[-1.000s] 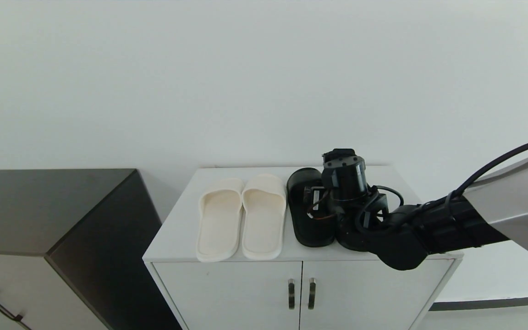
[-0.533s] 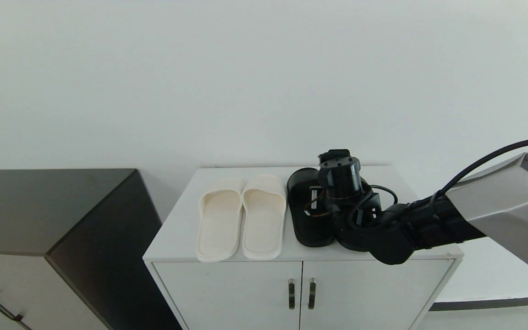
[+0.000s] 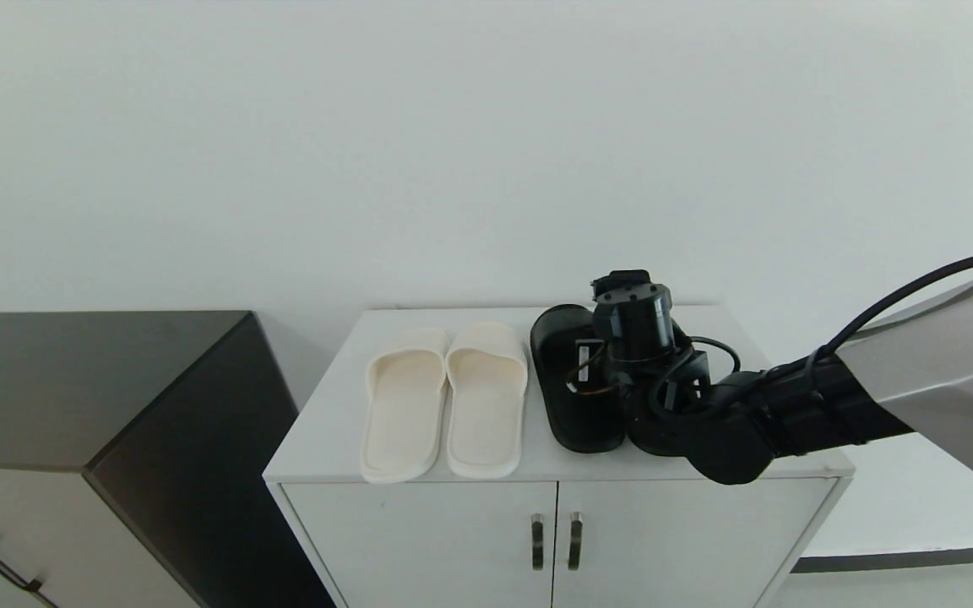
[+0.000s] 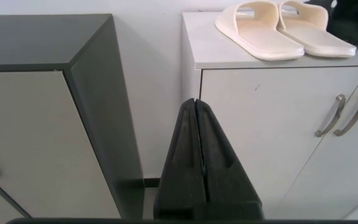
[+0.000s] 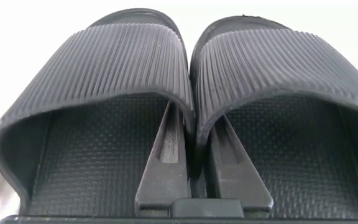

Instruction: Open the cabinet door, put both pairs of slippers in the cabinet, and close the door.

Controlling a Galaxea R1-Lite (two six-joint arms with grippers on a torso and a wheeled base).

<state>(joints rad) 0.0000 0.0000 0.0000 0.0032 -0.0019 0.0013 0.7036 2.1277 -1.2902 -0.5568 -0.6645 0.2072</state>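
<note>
A pair of black ribbed slippers (image 3: 571, 397) lies on the right of the white cabinet top (image 3: 326, 422), and a cream pair (image 3: 444, 401) lies to its left. My right gripper (image 5: 194, 121) has one finger inside each black slipper (image 5: 98, 93) and is shut on their two touching inner walls. Both cabinet doors (image 3: 419, 532) are shut, with two metal handles (image 3: 556, 540) at the centre. My left gripper (image 4: 196, 106) is shut on nothing, low in front of the cabinet's left side (image 4: 260, 112).
A dark-topped cabinet (image 3: 73, 380) stands to the left of the white one, with a narrow gap between them (image 4: 151, 124). A plain white wall runs behind. The cream slippers (image 4: 284, 28) lie near the top's front edge.
The right wrist pushed in toward the black slippers, then eased back a little. The black pair has shifted slightly right. The cream pair has not moved.
</note>
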